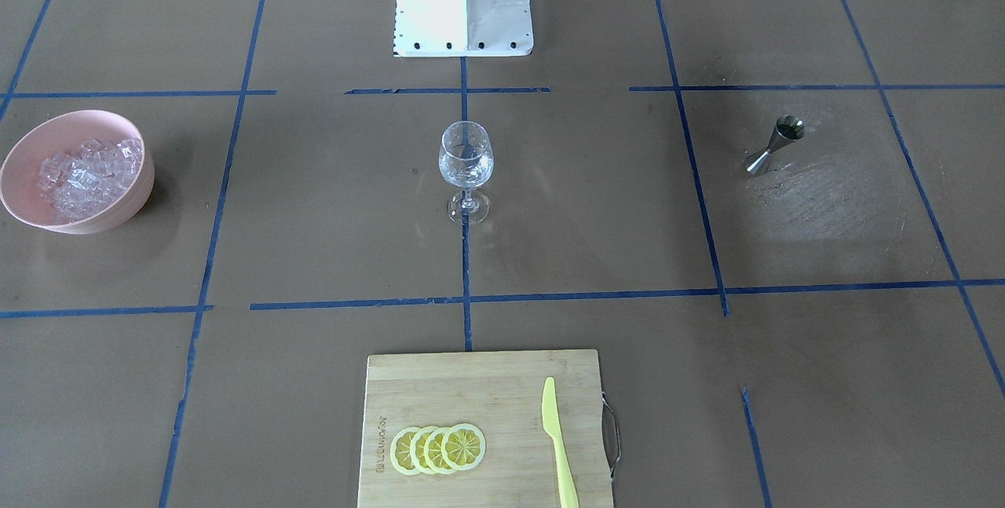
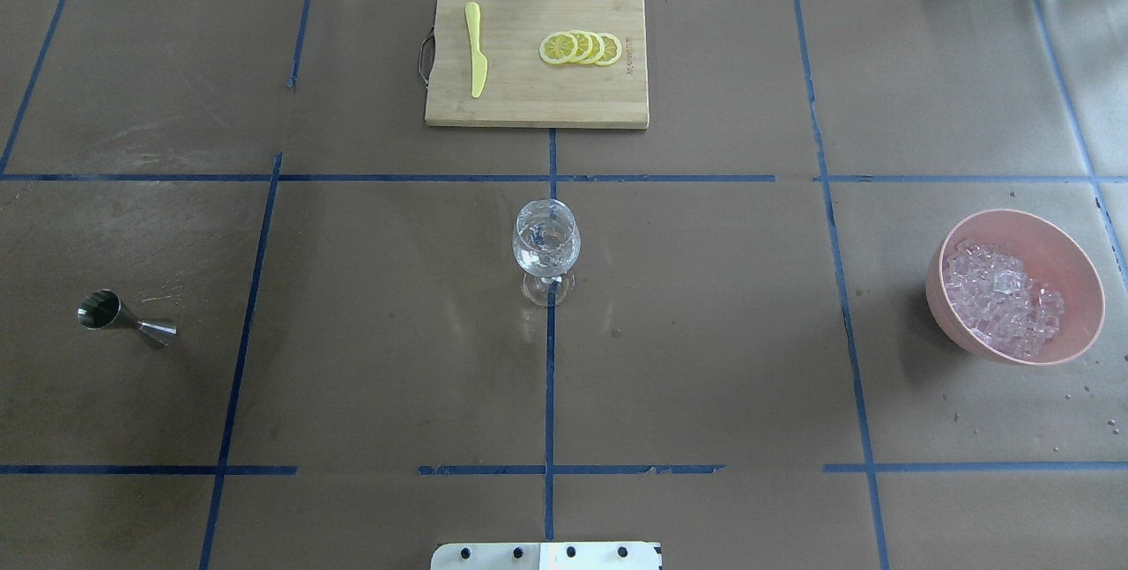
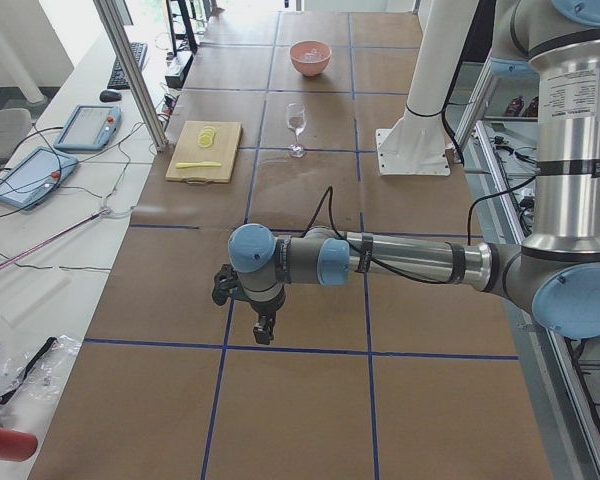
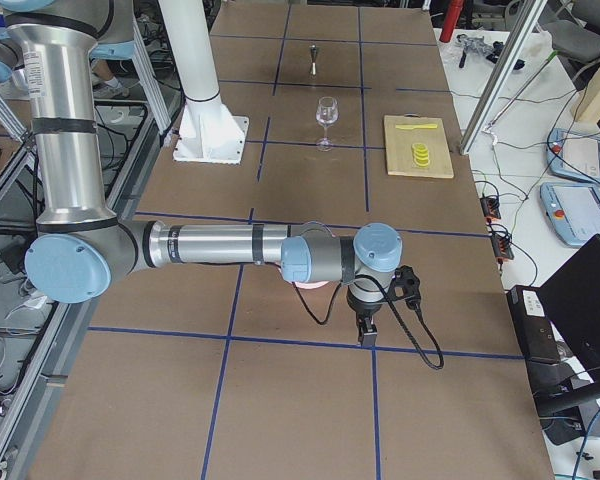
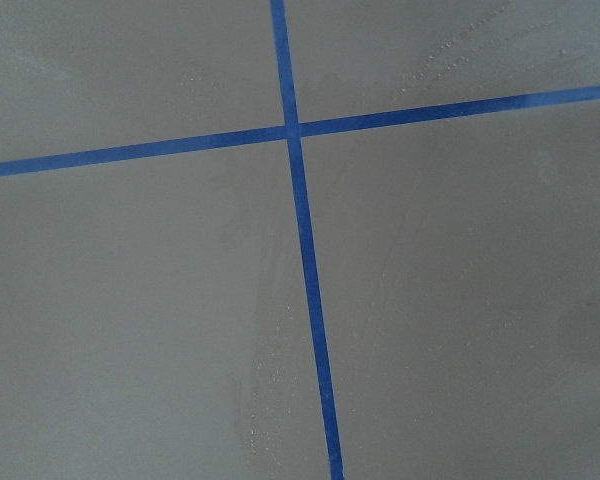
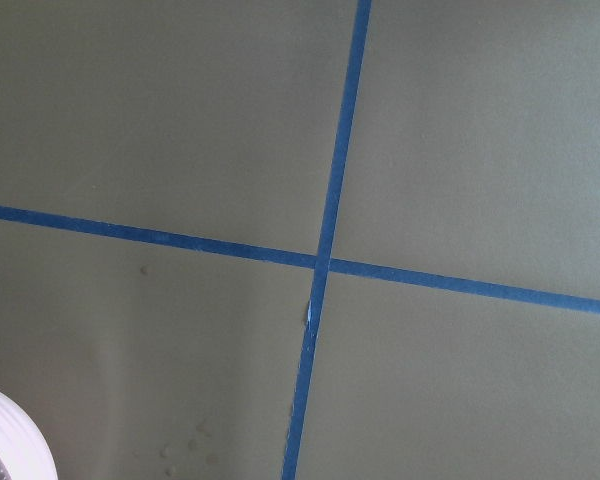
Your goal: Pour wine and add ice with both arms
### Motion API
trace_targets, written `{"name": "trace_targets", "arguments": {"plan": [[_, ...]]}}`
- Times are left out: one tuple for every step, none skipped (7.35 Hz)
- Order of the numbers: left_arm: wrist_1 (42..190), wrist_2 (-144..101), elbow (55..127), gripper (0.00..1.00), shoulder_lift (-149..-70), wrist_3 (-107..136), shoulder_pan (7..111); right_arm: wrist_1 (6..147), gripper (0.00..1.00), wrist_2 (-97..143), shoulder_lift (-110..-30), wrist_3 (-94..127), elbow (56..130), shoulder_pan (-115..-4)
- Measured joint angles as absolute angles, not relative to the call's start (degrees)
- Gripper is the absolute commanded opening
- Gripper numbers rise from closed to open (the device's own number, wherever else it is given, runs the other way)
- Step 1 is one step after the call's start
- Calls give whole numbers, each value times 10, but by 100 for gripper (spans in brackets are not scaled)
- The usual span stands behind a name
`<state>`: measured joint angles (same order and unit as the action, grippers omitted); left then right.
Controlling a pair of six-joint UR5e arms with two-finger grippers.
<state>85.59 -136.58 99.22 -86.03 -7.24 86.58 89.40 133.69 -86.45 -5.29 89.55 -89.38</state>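
Left fingers point(image 3: 265, 332), right fingers point(image 4: 366, 336): spread or pressed together, cannot tell. Probably next: left pinch jigger point(image 2: 115, 314) at waist, carry level, tip slowly over glass point(image 2: 546, 240); right fetch ice point(image 2: 1000, 297) from bowl point(image 2: 1049, 233).

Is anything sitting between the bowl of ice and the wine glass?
Nothing visible: only bare table paper with blue tape lines lies between the ice in its pink bowl and the stemmed glass. The cutting board sits well off that line.
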Motion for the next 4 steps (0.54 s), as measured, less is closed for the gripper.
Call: {"name": "trace_targets", "arguments": {"plan": [[856, -1366, 998, 100, -860, -71, 862, 894, 100, 1339, -865, -53, 895, -894], [857, -1366, 1000, 100, -861, -71, 860, 894, 100, 1342, -866, -53, 895, -894], [857, -1366, 992, 100, -871, -71, 858, 894, 100, 1344, -871, -53, 895, -894], [856, -1366, 979, 100, -890, -70, 857, 894, 100, 1347, -878, -53, 895, -894]]}}
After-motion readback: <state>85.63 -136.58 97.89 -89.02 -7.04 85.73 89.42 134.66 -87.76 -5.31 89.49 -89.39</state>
